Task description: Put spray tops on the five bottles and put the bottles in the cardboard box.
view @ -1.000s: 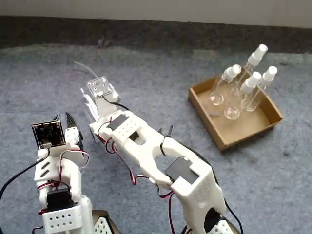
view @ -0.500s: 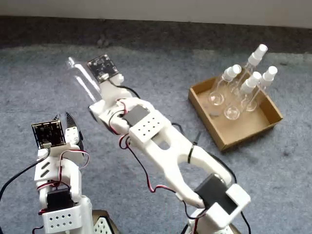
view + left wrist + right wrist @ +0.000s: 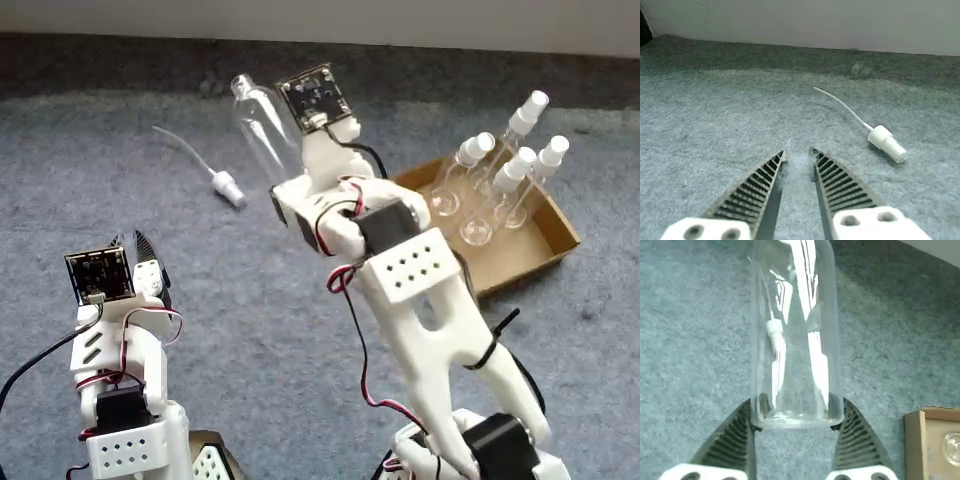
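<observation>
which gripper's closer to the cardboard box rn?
Right. The right gripper, shut on a bottle, is just beside the cardboard box; the left gripper, open, sits far across the carpet.

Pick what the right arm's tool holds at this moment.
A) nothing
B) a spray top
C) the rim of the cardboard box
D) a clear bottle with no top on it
D: the right tool is clamped on the base of the clear bottle, whose neck is bare, while the spray top lies loose on the carpet.
</observation>
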{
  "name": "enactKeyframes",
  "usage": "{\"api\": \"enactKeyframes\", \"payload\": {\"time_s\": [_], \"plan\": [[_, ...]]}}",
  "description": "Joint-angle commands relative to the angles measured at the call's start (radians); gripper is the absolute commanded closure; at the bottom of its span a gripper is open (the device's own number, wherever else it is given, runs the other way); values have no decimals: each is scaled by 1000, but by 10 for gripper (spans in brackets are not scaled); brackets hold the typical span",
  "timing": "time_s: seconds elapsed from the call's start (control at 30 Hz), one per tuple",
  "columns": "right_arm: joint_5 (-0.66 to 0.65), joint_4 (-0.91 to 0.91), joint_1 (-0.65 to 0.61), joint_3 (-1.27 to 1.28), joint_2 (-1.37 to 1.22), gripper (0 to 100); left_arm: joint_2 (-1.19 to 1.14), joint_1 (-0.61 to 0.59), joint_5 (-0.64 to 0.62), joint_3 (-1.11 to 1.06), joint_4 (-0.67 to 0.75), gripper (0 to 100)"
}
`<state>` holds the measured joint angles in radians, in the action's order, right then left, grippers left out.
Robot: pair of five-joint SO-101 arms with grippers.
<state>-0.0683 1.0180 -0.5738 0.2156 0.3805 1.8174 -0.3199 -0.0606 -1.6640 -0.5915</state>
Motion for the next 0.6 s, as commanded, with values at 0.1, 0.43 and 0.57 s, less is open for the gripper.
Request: {"api": "enactKeyframes", "payload": {"time_s": [0.1,0.43,0.57], "plan": [[-98,193,16,-10,179,991,13,-5,11,24,18,958],[-299,493,18,5,377,991,13,-5,9,24,18,958],[-298,503,19,143,446,991,13,7,9,5,21,958]]}}
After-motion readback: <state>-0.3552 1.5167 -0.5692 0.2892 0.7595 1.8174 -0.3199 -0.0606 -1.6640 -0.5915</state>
